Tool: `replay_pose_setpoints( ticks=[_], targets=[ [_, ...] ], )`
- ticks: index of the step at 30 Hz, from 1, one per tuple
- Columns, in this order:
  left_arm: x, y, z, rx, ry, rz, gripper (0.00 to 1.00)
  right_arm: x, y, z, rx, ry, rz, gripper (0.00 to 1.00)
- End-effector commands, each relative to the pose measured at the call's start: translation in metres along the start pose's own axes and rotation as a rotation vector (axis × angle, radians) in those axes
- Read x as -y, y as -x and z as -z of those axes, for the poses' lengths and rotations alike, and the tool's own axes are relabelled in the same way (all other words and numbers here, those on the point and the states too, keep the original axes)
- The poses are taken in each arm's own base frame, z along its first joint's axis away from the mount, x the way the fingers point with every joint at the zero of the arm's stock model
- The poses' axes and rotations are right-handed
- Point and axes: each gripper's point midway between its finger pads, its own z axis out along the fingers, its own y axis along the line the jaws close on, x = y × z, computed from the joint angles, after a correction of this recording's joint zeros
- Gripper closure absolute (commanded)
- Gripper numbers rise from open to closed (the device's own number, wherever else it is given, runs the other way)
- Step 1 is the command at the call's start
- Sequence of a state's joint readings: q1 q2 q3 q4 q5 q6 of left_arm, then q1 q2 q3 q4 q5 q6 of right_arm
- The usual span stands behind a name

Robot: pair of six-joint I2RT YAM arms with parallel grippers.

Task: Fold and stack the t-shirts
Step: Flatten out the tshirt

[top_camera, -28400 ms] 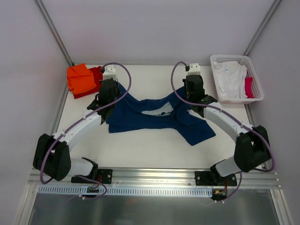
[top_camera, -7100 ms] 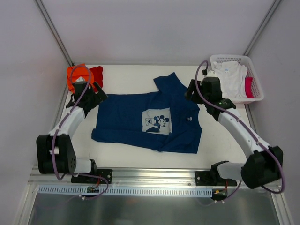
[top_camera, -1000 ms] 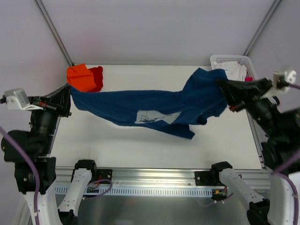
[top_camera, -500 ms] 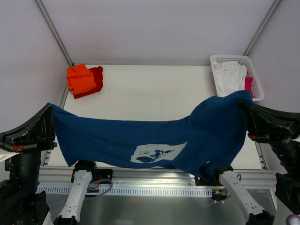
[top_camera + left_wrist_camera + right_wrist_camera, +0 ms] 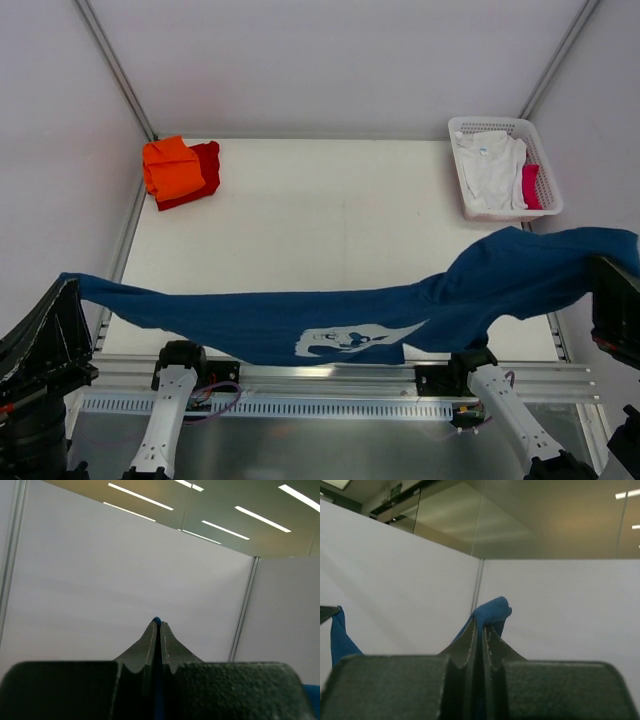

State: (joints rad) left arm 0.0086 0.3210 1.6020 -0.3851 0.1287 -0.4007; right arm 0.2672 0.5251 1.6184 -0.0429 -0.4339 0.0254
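Note:
The navy blue t-shirt (image 5: 330, 310) hangs stretched in the air across the near edge of the table, its pale mouse print (image 5: 350, 340) at the bottom middle. My left gripper (image 5: 159, 625) is shut on its left end, a sliver of blue cloth showing at the tips. My right gripper (image 5: 482, 625) is shut on its right end, with a bunch of blue cloth (image 5: 492, 611) poking above the tips. Both wrist views point at the walls. The folded orange t-shirt (image 5: 172, 165) lies on the red one (image 5: 205, 170) at the far left. A white t-shirt (image 5: 490, 165) lies in the basket.
The white lattice basket (image 5: 545, 190) stands at the far right corner, holding the white cloth and a pink-red piece (image 5: 531, 185). The arms' bases (image 5: 185, 365) sit on the rail at the near edge. Walls close in the table on three sides.
Both grippers have lifted the navy t-shirt off the table and drawn it up and toward the near edge, spread wide. The arms now reach past the view's lower corners.

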Motion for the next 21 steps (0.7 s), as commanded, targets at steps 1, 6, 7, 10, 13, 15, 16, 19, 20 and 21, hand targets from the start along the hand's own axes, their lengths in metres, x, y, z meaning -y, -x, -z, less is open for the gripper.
replay_pose_setpoints(
  ticks=[1, 6, 7, 10, 13, 15, 16, 19, 20, 21],
  targets=[
    [0.000, 0.003, 0.012, 0.054, 0.024, -0.013, 1.00, -0.008, 0.050, -0.012, 0.151, 0.031, 0.035, 1.00],
    [-0.009, -0.018, 0.029, 0.050, 0.066, 0.005, 1.00, -0.004, 0.064, -0.027, 0.170, 0.033, 0.034, 1.00],
    [-0.011, -0.023, 0.031, 0.042, 0.071, 0.013, 1.00, -0.006, 0.071, -0.028, 0.178, 0.036, 0.036, 1.00],
    [-0.021, -0.040, 0.037, 0.020, 0.106, 0.038, 1.00, 0.003, 0.064, -0.039, 0.153, 0.021, 0.018, 1.00],
    [-0.029, -0.055, 0.038, -0.009, 0.129, 0.052, 1.00, 0.012, 0.049, -0.050, 0.113, 0.008, -0.012, 1.00],
    [-0.033, -0.062, 0.038, -0.023, 0.138, 0.053, 1.00, 0.021, 0.032, -0.056, 0.076, -0.010, -0.034, 1.00],
    [-0.034, -0.064, 0.037, -0.030, 0.137, 0.054, 1.00, 0.025, 0.023, -0.058, 0.059, -0.021, -0.046, 1.00],
    [-0.042, -0.079, 0.031, -0.068, 0.156, 0.055, 1.00, 0.045, -0.020, -0.057, -0.016, -0.087, -0.080, 1.00],
    [-0.044, -0.083, 0.030, -0.077, 0.159, 0.056, 1.00, 0.058, -0.047, -0.056, -0.060, -0.126, -0.101, 1.00],
    [-0.045, -0.086, 0.029, -0.085, 0.161, 0.058, 1.00, 0.060, -0.055, -0.053, -0.073, -0.139, -0.106, 1.00]
  ],
)
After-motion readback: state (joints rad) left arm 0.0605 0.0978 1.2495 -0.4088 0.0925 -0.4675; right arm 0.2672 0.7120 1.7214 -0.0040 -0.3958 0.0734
